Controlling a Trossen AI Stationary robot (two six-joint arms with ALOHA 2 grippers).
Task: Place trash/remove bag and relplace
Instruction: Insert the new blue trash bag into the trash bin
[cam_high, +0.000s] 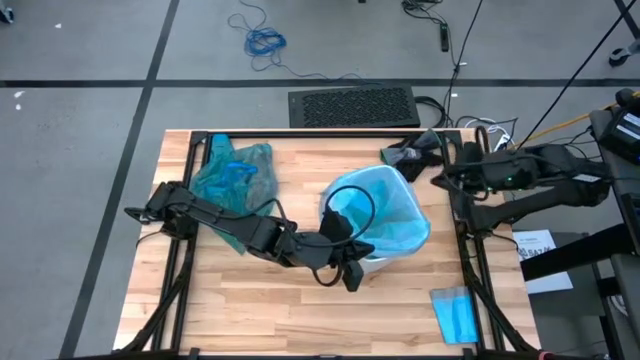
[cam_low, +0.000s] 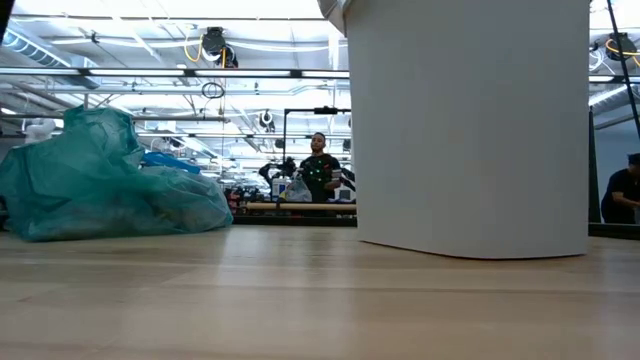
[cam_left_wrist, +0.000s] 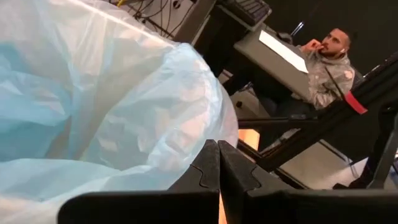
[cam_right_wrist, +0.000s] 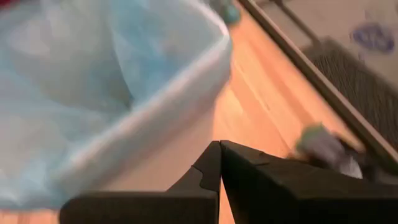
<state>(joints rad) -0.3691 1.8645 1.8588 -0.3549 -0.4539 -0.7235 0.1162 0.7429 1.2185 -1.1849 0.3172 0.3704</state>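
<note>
Left tool (cam_high: 352, 278) at bin's (cam_high: 372, 262) near rim, fingers pressed together, nothing visibly pinched; pale liner (cam_high: 395, 215) just beside it. Risk: closed fingers missed liner edge, so pull drags nothing, or snags film and tips bin.

Right tool (cam_high: 437, 180) pressed together too, empty, waiting beside bin's far right side.

Teal bag (cam_high: 232, 176) lies full at bench's (cam_high: 280, 310) far left corner, near edge; could slide off. Folded sheet (cam_high: 456, 314) near right front edge. Front middle of bench offers open room.

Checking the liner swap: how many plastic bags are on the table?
2. The teal-green bag lies bunched at the far left; a pale blue bag lines the white bin mid-table. Others may be hidden.
</note>
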